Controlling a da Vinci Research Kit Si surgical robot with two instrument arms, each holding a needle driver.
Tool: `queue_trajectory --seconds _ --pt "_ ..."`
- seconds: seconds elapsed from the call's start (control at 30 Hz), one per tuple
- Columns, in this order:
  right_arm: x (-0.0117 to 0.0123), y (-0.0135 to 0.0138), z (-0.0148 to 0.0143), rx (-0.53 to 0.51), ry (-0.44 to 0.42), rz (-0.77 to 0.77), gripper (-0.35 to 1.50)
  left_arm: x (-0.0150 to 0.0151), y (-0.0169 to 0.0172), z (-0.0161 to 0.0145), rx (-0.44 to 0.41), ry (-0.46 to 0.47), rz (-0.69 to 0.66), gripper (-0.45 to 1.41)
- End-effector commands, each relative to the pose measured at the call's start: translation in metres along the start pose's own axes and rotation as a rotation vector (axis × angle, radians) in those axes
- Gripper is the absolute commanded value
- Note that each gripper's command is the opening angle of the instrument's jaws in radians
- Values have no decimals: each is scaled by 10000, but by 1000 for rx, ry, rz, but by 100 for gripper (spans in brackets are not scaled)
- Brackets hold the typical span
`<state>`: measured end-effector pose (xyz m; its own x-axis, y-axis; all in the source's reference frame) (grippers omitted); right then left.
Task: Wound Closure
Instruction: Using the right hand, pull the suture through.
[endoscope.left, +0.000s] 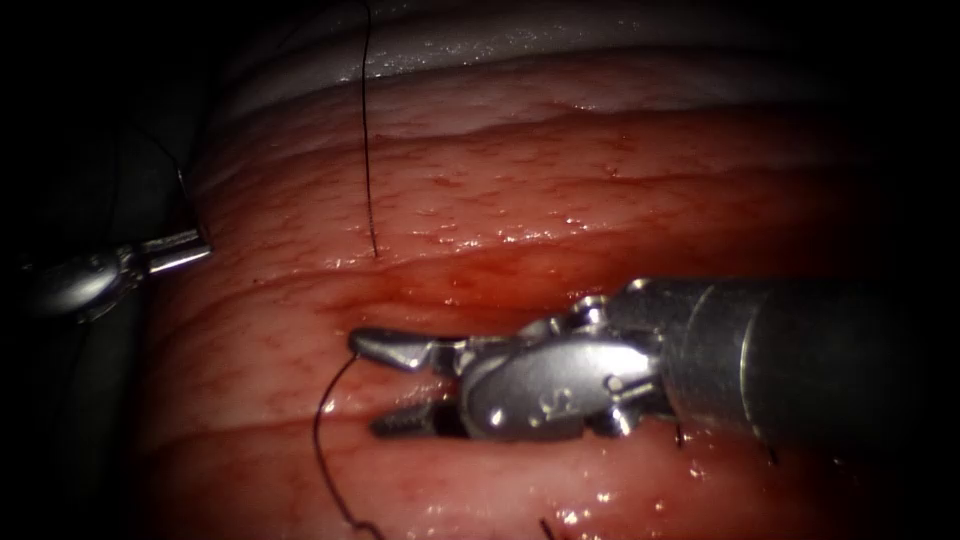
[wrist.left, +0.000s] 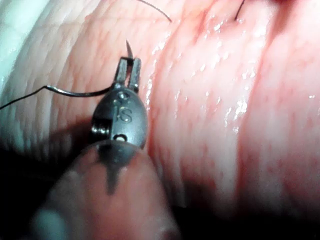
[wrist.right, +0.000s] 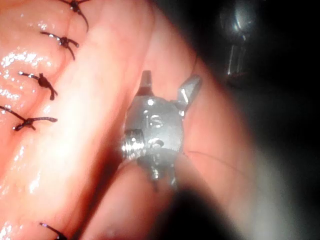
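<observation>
Now left gripper clamps curved needle near tip; right gripper agape, empty, over tissue.

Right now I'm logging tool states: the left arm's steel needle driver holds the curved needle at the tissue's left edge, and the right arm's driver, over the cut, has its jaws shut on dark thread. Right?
One error: the right arm's steel needle driver has its jaws open, holding nothing, as the endoscope and right wrist views show. The left arm's steel needle driver does hold the curved needle, clear of the pink tissue.
</observation>
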<state>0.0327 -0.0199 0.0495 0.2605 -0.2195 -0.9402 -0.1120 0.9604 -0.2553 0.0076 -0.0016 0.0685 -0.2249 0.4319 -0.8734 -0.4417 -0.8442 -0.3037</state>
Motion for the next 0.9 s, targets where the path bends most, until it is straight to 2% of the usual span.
queue_trajectory --seconds 0.03,0.13,0.23,0.3,0.33,0.37,0.4,0.5,0.67,0.83,0.9 --pt "-17 0 13 -5 0 -3 145 -4 1 7 -1 1 0 -45" --pt "-48 -3 27 -1 -12 22 140 -5 1 7 -4 0 2 -45" --pt "-62 -7 33 -4 -15 50 133 -5 1 7 -4 0 2 -45" --pt "-66 -12 34 -4 -16 68 115 -5 1 7 -4 1 2 -45" --pt "-66 -14 34 -3 -16 89 95 -5 1 7 -4 1 2 -45" --pt "-64 -18 32 5 -15 109 -13 -5 1 7 -4 1 2 -45" --pt "-61 -19 31 14 -19 126 -35 -5 1 7 -4 1 2 -45" --pt "-48 -25 28 42 -35 211 -35 -6 1 7 -4 1 2 -45" --pt "-24 -33 14 45 -58 205 -35 -6 1 7 -4 1 2 -45" --pt "17 -54 -5 68 -57 158 -35 -6 1 8 -4 1 2 -45" --pt "43 -71 -13 89 -50 130 -35 -6 2 9 -5 2 2 -45"
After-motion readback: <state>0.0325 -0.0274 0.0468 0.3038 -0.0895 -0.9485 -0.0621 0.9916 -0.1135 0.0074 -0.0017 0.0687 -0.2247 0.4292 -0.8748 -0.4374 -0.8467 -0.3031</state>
